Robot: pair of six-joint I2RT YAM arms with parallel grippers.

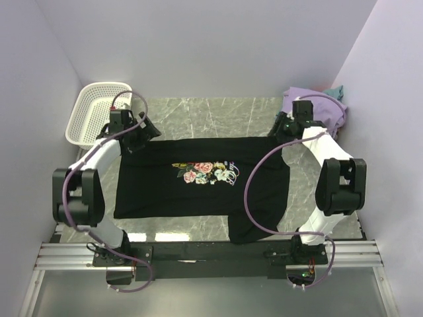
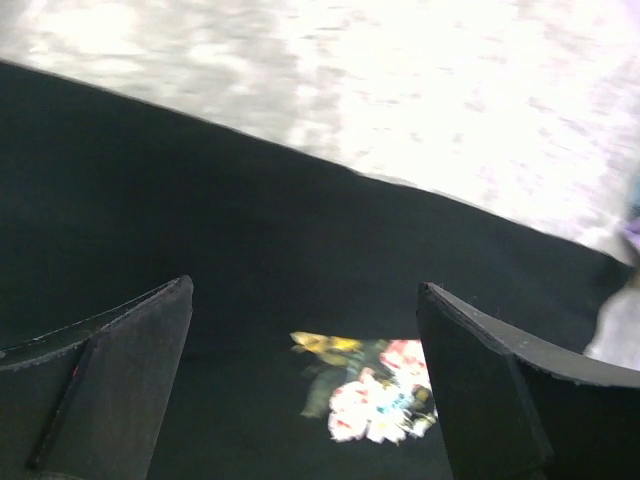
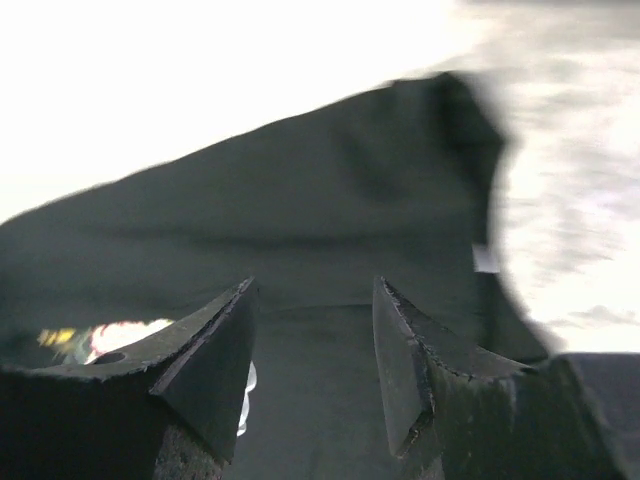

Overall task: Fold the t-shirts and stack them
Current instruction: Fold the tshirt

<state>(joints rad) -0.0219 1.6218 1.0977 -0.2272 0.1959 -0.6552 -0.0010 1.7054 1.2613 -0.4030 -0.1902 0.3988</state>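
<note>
The black t-shirt [image 1: 198,191] lies spread flat across the middle of the marble bench [image 1: 198,112], its rose print [image 1: 206,173] face up near the centre and one sleeve reaching down to the bench's near edge at lower right. The left jaws stand wide apart with nothing between them, just over the shirt's upper left corner; the left wrist view shows black cloth and the print beneath them. The right jaws are partly apart over the shirt's upper right corner, and the blurred right wrist view shows no cloth clamped between them. The lavender t-shirt [image 1: 327,109] sits bunched at the upper right, the teal t-shirt [image 1: 336,91] peeking out behind it. A white basket [image 1: 99,115] rests at the upper left
</note>
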